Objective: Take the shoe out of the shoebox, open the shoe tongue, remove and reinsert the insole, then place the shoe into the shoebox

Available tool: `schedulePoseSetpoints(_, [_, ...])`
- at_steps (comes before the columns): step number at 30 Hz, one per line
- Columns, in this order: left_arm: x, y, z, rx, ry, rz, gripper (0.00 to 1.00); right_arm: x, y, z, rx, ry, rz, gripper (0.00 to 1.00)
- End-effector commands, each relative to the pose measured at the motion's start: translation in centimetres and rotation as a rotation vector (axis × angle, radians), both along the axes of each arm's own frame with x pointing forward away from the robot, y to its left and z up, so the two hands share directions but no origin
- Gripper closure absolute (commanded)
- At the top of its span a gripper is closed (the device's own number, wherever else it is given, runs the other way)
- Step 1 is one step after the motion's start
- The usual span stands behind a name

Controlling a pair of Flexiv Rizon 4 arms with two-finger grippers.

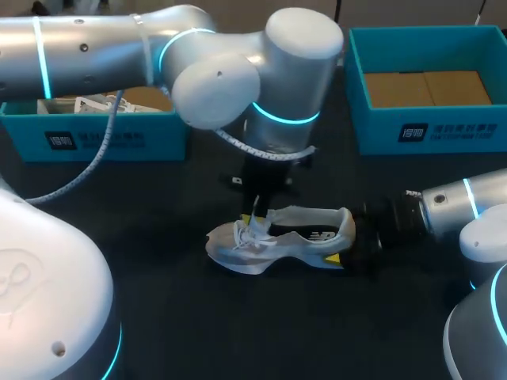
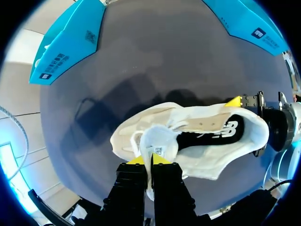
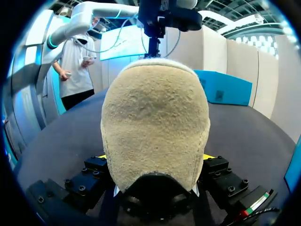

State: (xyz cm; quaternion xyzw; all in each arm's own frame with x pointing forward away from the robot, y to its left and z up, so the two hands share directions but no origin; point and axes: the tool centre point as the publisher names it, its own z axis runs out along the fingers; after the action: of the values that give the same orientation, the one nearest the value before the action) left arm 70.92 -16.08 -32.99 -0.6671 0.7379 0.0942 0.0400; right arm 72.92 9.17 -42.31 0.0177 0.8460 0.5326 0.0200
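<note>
A white and grey shoe (image 1: pixel 277 237) lies on the dark table, toe toward my left. Coming down from above, my left gripper (image 1: pixel 255 202) is shut on the shoe tongue (image 2: pixel 157 143), which sits pinched between the yellow tips (image 2: pixel 150 160). My right gripper (image 1: pixel 354 240) comes in low from the right. Its fingers stand on both sides of the heel (image 3: pixel 155 127) and clamp it, with the yellow tips just showing at each side (image 3: pixel 155 157). The dark inside of the shoe (image 2: pixel 207 136) is visible.
A teal shoebox (image 1: pixel 103 134) stands at the back left with another white shoe (image 1: pixel 89 103) in it. A second teal shoebox (image 1: pixel 428 131) at the back right shows a bare cardboard floor. Dark table lies in front of the shoe.
</note>
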Motion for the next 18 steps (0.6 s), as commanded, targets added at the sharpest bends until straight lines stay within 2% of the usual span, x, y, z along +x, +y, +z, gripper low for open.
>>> schedulePoseSetpoints(1, [-0.3, 1.5, -0.8, -0.051, 0.003, 0.009, 1.0, -0.1, 0.1, -0.1, -0.002, 0.0, -0.002, 1.0])
schedulePoseSetpoints(13, [0.0, 4.2, -3.9, 0.038, 0.016, 0.06, 1.0, -0.1, 0.1, -0.1, -0.002, 0.0, -0.002, 1.0])
schedulePoseSetpoints(18, [-0.1, 5.0, -4.4, 0.057, 0.021, 0.066, 1.0, -0.1, 0.1, -0.1, -0.002, 0.0, -0.002, 1.0])
